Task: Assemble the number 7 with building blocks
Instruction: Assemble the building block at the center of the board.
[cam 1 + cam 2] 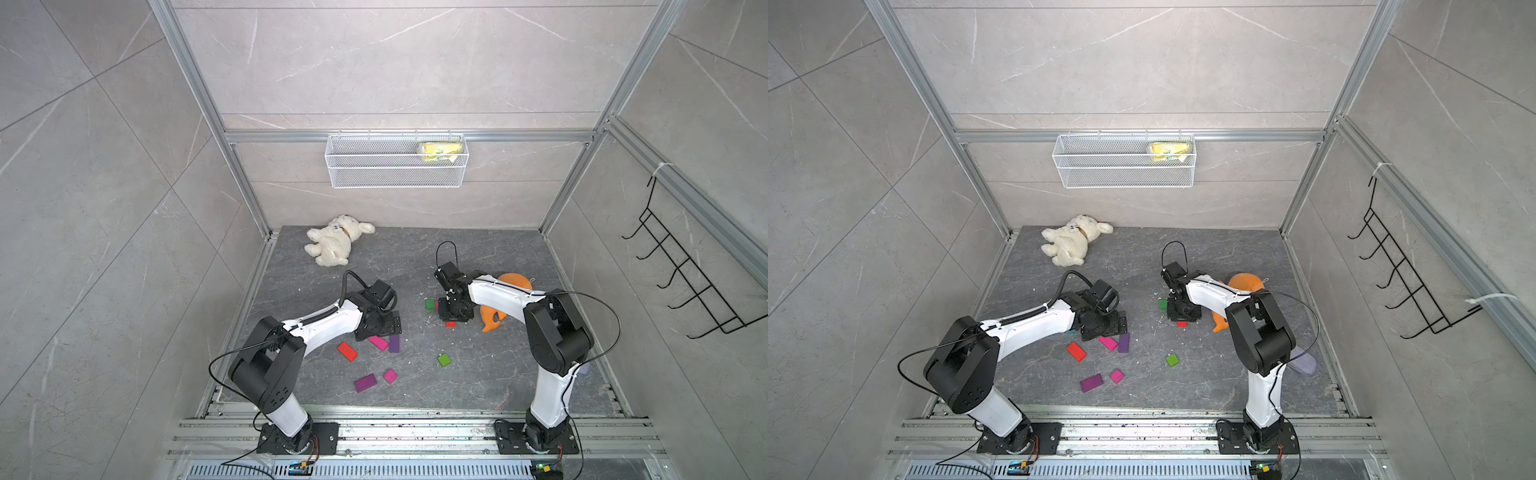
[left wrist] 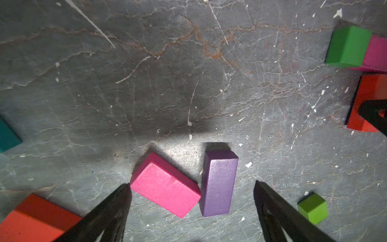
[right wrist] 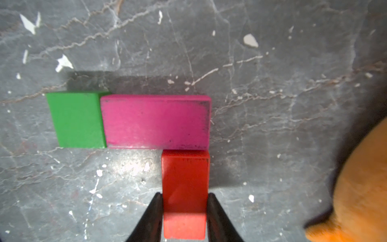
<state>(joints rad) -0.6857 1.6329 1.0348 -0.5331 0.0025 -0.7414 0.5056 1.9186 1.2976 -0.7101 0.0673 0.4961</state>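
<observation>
1. Matte red block [image 3: 185, 178] is gripped by the right tool [image 3: 184, 194], its end against a magenta block [image 3: 156, 121] abutting a green square [image 3: 76, 119] on the veined stone bench [image 3: 272, 62].
2. Left tool [image 2: 192, 183] spreads wide above pink block [image 2: 165, 184] and purple block [image 2: 218, 184]; fuzzy orange plush [image 3: 360, 188] lies near the right tool.

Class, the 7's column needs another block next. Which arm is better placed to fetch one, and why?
Probably left: the left fingers stand open above the loose pink block and purple block. The right fingers are shut on the red block, butted against the magenta block.
</observation>
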